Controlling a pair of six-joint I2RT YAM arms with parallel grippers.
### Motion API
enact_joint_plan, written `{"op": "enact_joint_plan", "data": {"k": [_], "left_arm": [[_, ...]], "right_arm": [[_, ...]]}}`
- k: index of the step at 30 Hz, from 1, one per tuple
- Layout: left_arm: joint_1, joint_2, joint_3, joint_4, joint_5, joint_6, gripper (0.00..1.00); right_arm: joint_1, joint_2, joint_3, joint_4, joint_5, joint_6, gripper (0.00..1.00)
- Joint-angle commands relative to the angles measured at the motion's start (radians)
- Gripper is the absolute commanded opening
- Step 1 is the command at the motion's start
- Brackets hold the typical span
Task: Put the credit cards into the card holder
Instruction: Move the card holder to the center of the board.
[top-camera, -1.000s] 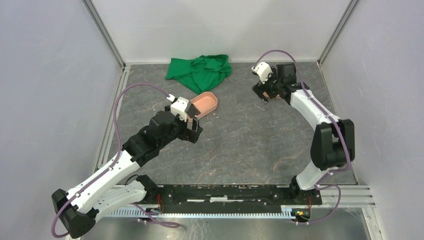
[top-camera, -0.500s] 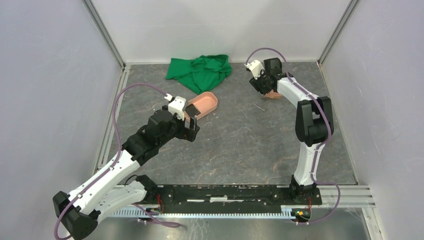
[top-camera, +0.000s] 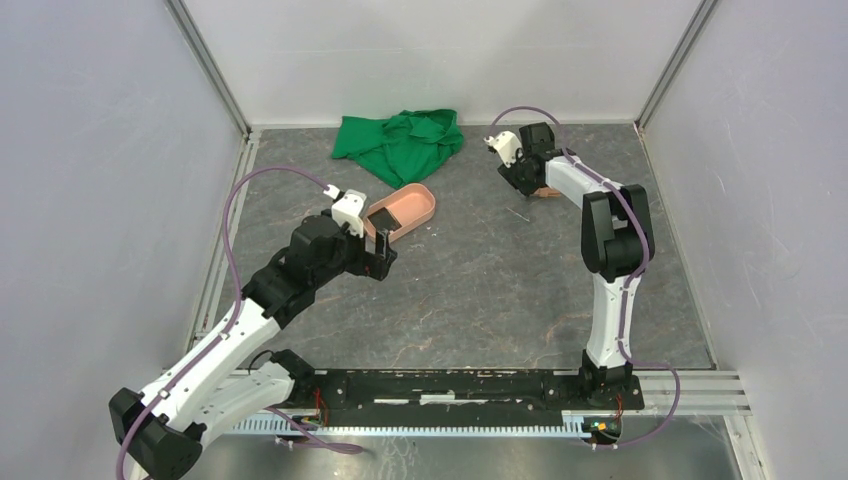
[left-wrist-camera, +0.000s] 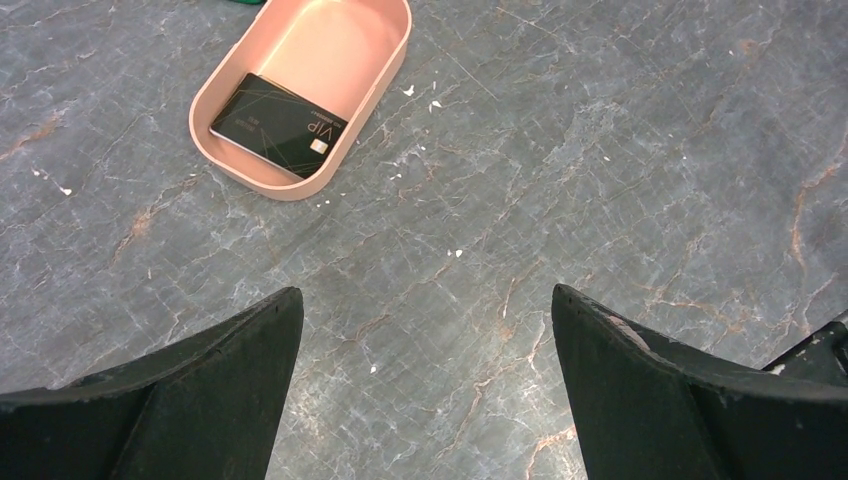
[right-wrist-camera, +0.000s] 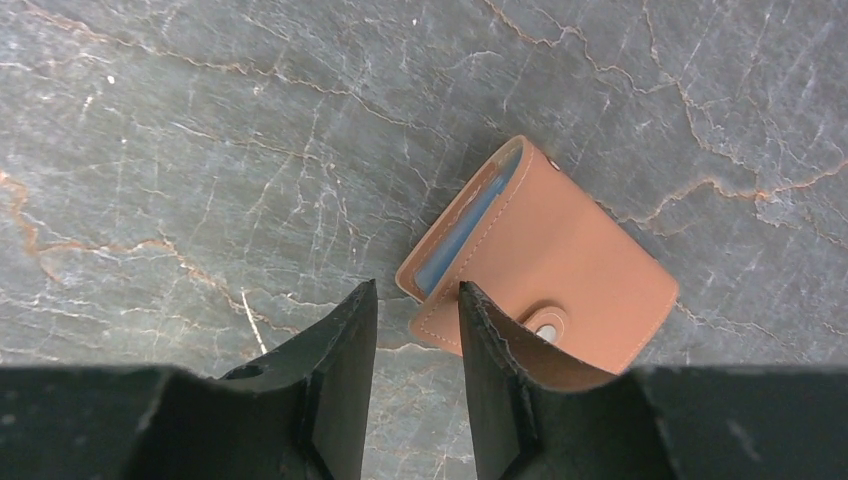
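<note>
On the grey table (top-camera: 480, 280) the two arms work well apart: the left gripper (left-wrist-camera: 425, 380) hangs near the tray, its jaws spread wide and empty. The right gripper (right-wrist-camera: 415, 300) is at the far right, over the wallet, with its jaws narrow and only a slit between them. The green cloth (top-camera: 400, 140) at the back plays no part. The pink tray (left-wrist-camera: 262, 186) holds one black card (left-wrist-camera: 278, 125) lying flat at its near end, close to the wall. The wallet (right-wrist-camera: 560, 260) lies on the table slightly ajar, snap side up, with a blue card (right-wrist-camera: 470, 228) already showing in its mouth. Its near corner shows in the slit between the right jaws, and I cannot tell whether they touch it. The step appears to be securing the wallet so the black card can go in. To do that well, the right jaws should take only the outer flap at its edge. They should stay clear of the blue card and not squeeze the pocket shut, and then turn the mouth toward the left arm. The black card will be the harder pick, being thin and flat. The left jaws would do best to come down tilted, push the card against the tray wall to lift one long edge, and then close across its short width.
</note>
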Motion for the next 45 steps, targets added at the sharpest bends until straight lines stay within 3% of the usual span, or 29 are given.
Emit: {"op": "enact_joint_plan", "data": {"k": [1,11,20,22,32,36,40,41,44,45], "left_arm": [[0.016,-0.001,-0.002,0.053,0.036,0.031,1.0],[0.039,0.002,-0.005,0.059,0.066,0.023,1.0],[0.05,0.0,-0.006,0.062,0.091,0.017,1.0],[0.054,-0.003,-0.007,0.068,0.102,0.013,1.0],[0.079,0.016,-0.07,0.251,0.381,-0.182,1.0],[0.076,0.014,-0.215,0.437,0.478,-0.372,0.99],[0.043,-0.005,-0.35,0.592,0.478,-0.544,0.93],[0.03,-0.011,-0.371,0.612,0.457,-0.568,0.93],[-0.021,-0.016,-0.412,0.654,0.403,-0.619,0.91],[-0.043,-0.014,-0.416,0.665,0.383,-0.626,0.91]], "right_arm": [[0.003,0.022,0.054,0.007,0.048,-0.011,0.41],[0.004,0.024,0.033,0.034,0.109,-0.042,0.35],[0.004,-0.039,-0.029,0.059,0.109,-0.06,0.0],[0.005,-0.087,-0.073,0.069,0.09,-0.072,0.0],[0.071,-0.633,-0.668,0.028,-0.274,-0.294,0.0],[0.201,-0.836,-0.936,-0.072,-0.403,-0.473,0.0],[0.3,-1.012,-1.113,-0.113,-0.412,-0.608,0.0],[0.304,-1.051,-1.143,-0.11,-0.402,-0.628,0.04],[0.302,-1.12,-1.143,-0.175,-0.392,-0.662,0.56],[0.299,-1.146,-1.123,-0.197,-0.406,-0.649,0.66]]}}
